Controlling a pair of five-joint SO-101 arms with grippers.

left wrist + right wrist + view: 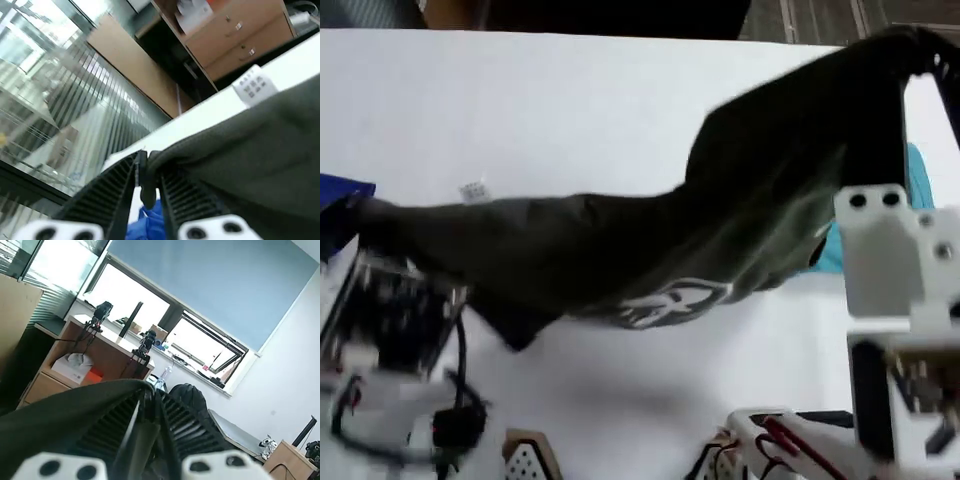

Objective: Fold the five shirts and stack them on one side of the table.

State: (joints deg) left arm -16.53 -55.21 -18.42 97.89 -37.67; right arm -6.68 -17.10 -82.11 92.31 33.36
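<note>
The dark shirt [720,230] is looked down on from well above by the high view, with the white table [520,100] spread beneath it. The left wrist view is set right at one end of the dark shirt, behind the left gripper [146,165], and is tilted up past it toward drawers [240,35] and blinds [65,100]. The right wrist view is set as near at the opposite end and aimed up at a window [150,315]. The dark shirt is shared by all three views.

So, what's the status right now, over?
Left gripper, right gripper shut on dark green shirt. Shirt stretched between them over white table. Blue cloth, teal cloth lying at opposite sides.
</note>
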